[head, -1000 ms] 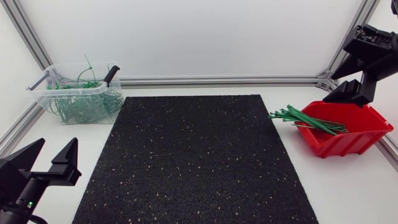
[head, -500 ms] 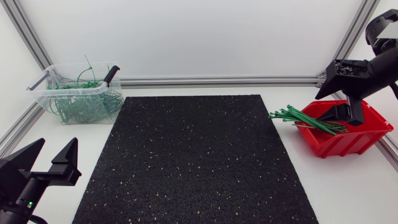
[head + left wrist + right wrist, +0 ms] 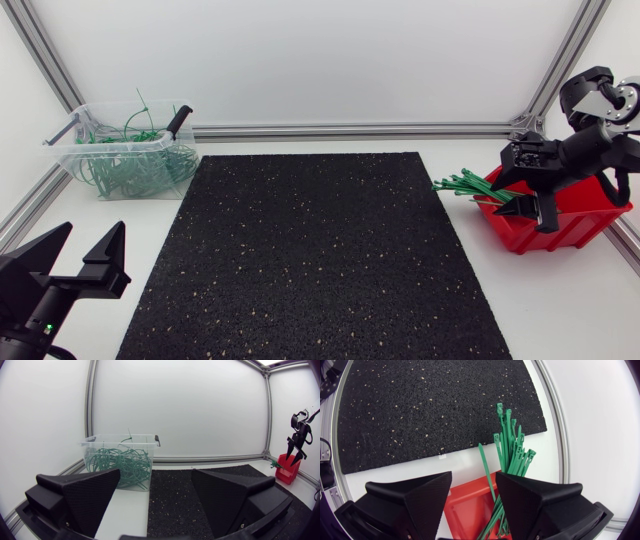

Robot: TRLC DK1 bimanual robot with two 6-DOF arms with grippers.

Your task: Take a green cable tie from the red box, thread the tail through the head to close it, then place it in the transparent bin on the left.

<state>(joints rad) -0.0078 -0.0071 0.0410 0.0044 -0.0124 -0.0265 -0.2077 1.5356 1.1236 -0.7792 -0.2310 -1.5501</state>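
A bundle of green cable ties lies in the red box at the right, with its ends sticking out over the box's left rim. My right gripper hangs fingers-down over the box's left part, just above the ties. In the right wrist view the ties run ahead of and under the gap of my right gripper, which is open and grips nothing. The transparent bin at the back left holds several closed green ties. My left gripper rests open at the front left, empty.
A black speckled mat covers the middle of the white table. Aluminium frame rails run along the back and side edges. The bin has black handles, and loops of tie stick up out of it.
My right arm has come down from the back right corner to the red box, and its fingers have drawn closer together. The left arm has kept still.
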